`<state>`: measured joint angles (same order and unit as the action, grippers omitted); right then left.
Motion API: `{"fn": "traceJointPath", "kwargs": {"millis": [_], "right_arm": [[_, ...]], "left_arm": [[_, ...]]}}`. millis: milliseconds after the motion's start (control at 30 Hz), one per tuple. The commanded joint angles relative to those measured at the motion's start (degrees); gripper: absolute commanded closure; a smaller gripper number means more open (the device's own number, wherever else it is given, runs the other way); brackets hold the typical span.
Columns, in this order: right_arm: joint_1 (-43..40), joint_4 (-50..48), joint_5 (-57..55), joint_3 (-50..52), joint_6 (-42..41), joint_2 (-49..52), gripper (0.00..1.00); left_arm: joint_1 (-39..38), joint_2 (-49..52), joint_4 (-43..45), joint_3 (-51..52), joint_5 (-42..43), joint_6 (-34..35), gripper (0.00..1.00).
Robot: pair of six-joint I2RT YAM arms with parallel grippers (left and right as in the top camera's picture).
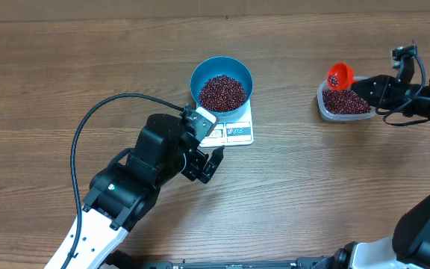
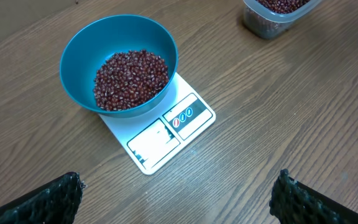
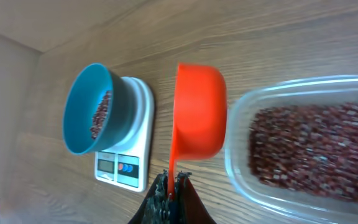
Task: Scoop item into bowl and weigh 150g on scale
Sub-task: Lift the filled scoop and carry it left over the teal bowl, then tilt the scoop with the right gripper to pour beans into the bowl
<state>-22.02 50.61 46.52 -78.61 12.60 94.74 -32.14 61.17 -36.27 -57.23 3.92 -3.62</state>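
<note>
One blue bowl (image 2: 79, 62), one white scale (image 2: 166, 134), one clear tub (image 3: 232, 162), one orange scoop (image 3: 199, 106), two robot arms (image 1: 129, 183), and beans (image 2: 131, 78) past counting

Blue bowl (image 2: 73, 68) — holding red-brown beans (image 2: 130, 78) — sits on white scale (image 2: 166, 134).

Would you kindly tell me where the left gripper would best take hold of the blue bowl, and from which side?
Probably the rim: the bowl looks too wide to span, and the beans lie low, leaving the upper wall bare. Come down from above on the side facing the open left gripper, one finger inside, one outside.
</note>
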Motion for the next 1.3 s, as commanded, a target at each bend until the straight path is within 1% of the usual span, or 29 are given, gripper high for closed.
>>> {"fn": "traceJointPath", "kwargs": {"millis": [0, 300, 533, 733, 967, 1233, 1267], "right_arm": [[3.17, -0.24, 1.60, -2.10, -1.97, -3.15, 0.96], [14.01, -1.57, 1.60, -2.10, -2.36, -3.30, 0.96], [23.47, -5.49, 1.31, -2.10, -2.36, -3.30, 0.96], [30.69, -9.33, -5.20, -2.10, -2.34, -3.30, 0.96], [35.41, -12.28, -13.00, -2.10, -2.25, -3.28, 0.96], [37.70, -15.39, -18.67, -2.10, -1.44, -3.21, 0.96], [37.75, -15.56, -18.64, -2.08, -0.07, -3.21, 0.96]], "left_arm": [[0.26, 0.33, 0.07, 0.46, 0.55, -1.11, 0.01], [0.26, 0.33, 0.07, 0.46, 0.55, -1.11, 0.00], [0.26, 0.33, 0.07, 0.46, 0.55, -1.11, 0.00], [0.26, 0.33, 0.07, 0.46, 0.57, -1.11, 0.01], [0.26, 0.33, 0.07, 0.46, 0.55, -1.11, 0.00], [0.26, 0.33, 0.07, 0.46, 0.55, -1.11, 0.01], [0.26, 0.33, 0.07, 0.46, 0.55, -1.11, 0.00]]}}
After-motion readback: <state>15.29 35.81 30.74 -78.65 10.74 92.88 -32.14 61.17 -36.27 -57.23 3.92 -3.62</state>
